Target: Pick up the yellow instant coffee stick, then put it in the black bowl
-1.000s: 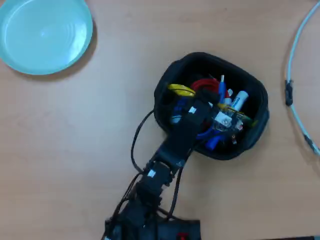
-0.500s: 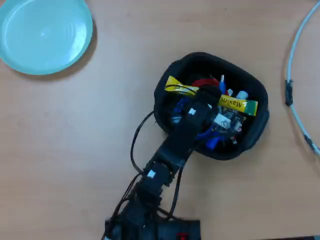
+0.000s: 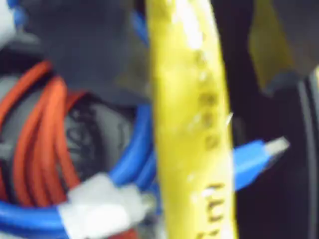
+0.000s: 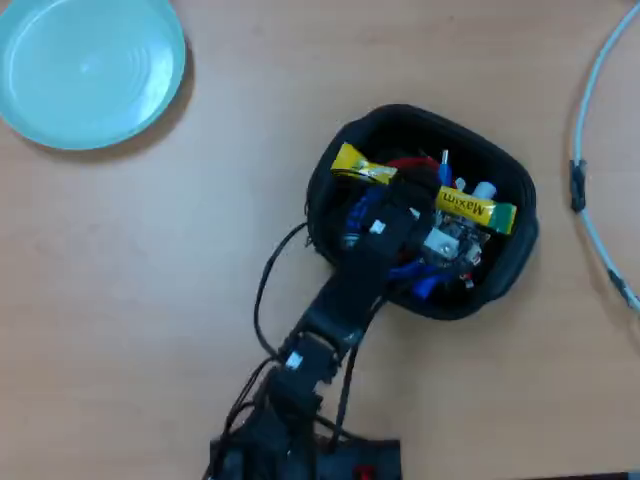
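Upper left of the overhead view, a round glossy light-teal plate [image 4: 88, 68] sits on the pale wooden surface [image 4: 150, 300], well apart from everything. At centre, the soft-sided black bowl [image 4: 330, 180] with its thick rim. Inside, the long flat yellow coffee stick [image 4: 463, 209] lies across coiled red and blue cables [image 3: 45, 149]. The claw [image 4: 440, 245] hangs there, arm covering it; whether it grips, I cannot tell. Far right, a thin light-blue cable [image 4: 598, 90].

Coffee stick [image 3: 192, 124]: glossy crinkled foil-plastic. My table [image 4: 150, 280]: matt light wood-look surface. Black bowl [image 4: 335, 150]: matt, soft-looking (rubbery or fabric, can't tell). Cables [image 3: 45, 144] inside: smooth plastic sheath. Teal plate [image 4: 90, 70]: smooth, slight sheen.
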Tool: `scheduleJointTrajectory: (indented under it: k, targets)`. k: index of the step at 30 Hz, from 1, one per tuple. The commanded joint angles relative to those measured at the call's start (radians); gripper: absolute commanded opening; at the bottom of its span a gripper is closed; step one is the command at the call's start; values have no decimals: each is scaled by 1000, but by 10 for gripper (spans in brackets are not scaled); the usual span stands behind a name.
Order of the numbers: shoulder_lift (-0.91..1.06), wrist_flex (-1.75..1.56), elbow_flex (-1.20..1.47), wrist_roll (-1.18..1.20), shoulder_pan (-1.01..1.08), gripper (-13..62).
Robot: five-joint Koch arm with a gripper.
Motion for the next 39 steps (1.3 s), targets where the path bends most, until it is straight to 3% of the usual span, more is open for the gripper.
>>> scheduleJointTrajectory:
  k: [1,14,26,31,39]
  targets:
    - [124,15,-43,5,-32,203]
    - [290,253,8,0,-250,206]
    - [466,230,301,118,-485,222]
    - [580,83,520,209,-555,268]
    - [640,-46,807,255,-634,267]
